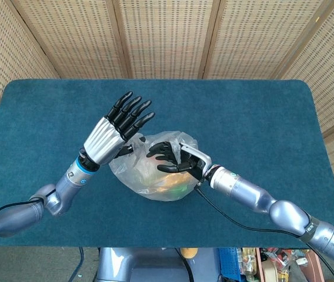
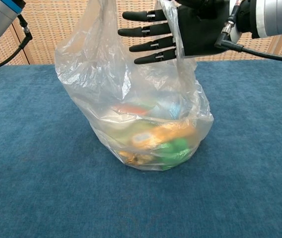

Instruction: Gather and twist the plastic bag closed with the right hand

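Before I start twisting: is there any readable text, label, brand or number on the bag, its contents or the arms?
None can be read.
plastic bag: clear film, no print visible.
Items inside the bag: blurred colored shapes, any labels unreadable.
Left arm cuff: blue band, mostly cut off, nothing legible.
right hand: no lettering visible.

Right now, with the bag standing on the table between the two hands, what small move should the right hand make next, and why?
Probably curl the fingers in further to gather more of the film. The right hand holds up a gather of film at the top of the clear plastic bag with fingers partly curled, so only part of it is bunched yet. The bag's top is loose and wide, and the left hand is up beside it.
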Controlling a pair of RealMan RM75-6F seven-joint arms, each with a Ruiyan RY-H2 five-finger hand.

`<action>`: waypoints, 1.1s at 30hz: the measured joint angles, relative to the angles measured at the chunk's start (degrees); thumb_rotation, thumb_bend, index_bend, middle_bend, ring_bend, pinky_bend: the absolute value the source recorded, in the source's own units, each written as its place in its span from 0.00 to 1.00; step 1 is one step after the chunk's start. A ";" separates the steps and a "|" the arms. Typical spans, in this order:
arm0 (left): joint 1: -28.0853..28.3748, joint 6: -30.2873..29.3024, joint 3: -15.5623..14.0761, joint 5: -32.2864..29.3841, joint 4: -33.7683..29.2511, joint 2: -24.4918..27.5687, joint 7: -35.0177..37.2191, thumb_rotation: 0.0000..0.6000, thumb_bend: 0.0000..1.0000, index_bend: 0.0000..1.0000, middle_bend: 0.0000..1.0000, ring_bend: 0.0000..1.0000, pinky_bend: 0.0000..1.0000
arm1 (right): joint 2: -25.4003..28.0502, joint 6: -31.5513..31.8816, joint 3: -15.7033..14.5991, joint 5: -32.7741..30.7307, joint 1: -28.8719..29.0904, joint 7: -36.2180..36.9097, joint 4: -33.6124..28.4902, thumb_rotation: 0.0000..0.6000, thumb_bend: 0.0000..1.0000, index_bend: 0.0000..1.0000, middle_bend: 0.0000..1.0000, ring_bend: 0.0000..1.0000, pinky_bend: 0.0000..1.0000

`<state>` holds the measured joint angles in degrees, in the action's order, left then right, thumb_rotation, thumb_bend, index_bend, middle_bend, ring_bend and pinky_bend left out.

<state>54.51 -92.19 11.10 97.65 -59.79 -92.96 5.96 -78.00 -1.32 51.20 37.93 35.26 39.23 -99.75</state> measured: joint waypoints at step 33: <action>0.36 2.98 1.54 -1.22 0.09 -2.80 0.56 1.00 0.37 0.00 0.00 0.00 0.00 | -5.99 0.54 1.13 0.39 0.11 -0.63 0.59 1.00 0.29 0.30 0.30 0.10 0.08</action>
<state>54.87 -89.21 12.63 96.44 -59.70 -95.76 6.52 -83.99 -0.78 52.33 38.32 35.37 38.61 -99.16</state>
